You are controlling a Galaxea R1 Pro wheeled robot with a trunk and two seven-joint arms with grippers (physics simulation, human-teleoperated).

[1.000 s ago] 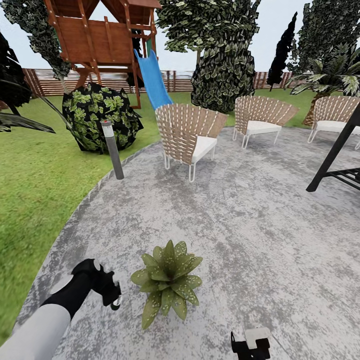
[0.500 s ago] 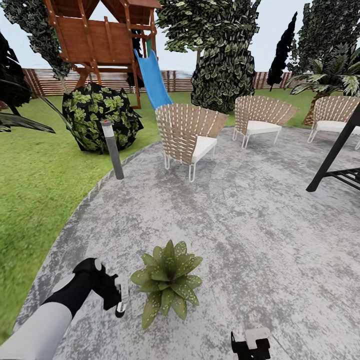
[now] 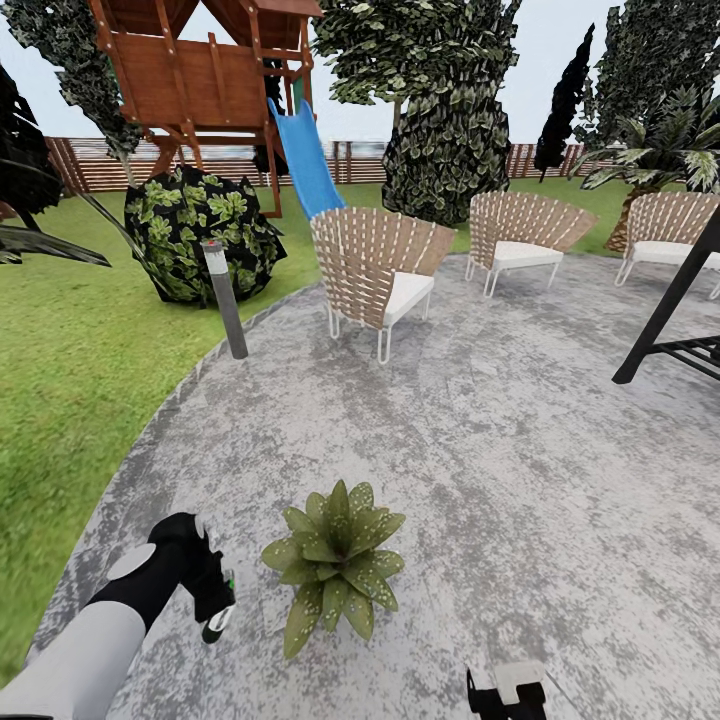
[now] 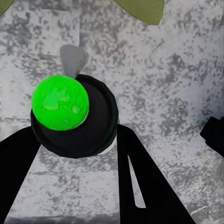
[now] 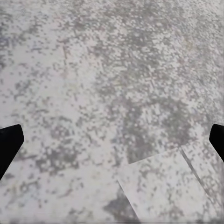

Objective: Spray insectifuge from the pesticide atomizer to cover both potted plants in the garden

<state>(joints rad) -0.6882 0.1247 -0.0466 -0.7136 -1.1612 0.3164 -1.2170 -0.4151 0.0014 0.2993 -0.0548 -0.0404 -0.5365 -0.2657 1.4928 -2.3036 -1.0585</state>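
Observation:
On the round grey patio (image 3: 480,450), one of the potted plants (image 3: 335,560) sits low, with speckled green leaves. Just left of it, my left gripper (image 3: 214,603) is shut on the pesticide atomizer (image 3: 218,610), which tilts with one end toward the paving. In the left wrist view the atomizer (image 4: 60,102) appears end-on, a green round patch on a dark body, between my black fingers (image 4: 144,186), with a leaf tip (image 4: 140,7) of the plant beyond. Low down, my right gripper (image 3: 508,692) is open above bare paving, with its fingertips (image 5: 7,144) wide apart.
A grey bollard lamp (image 3: 225,300) stands at the patio's edge by the lawn (image 3: 70,380). Wicker chairs (image 3: 375,265) line the far side. A dark shrub (image 3: 200,230) and a playset with a blue slide (image 3: 305,160) are behind. A black frame (image 3: 670,310) stands right.
My left gripper has turned and dropped a little, tipping the atomizer from near upright to tilted. The right gripper has sunk slightly lower in the head view.

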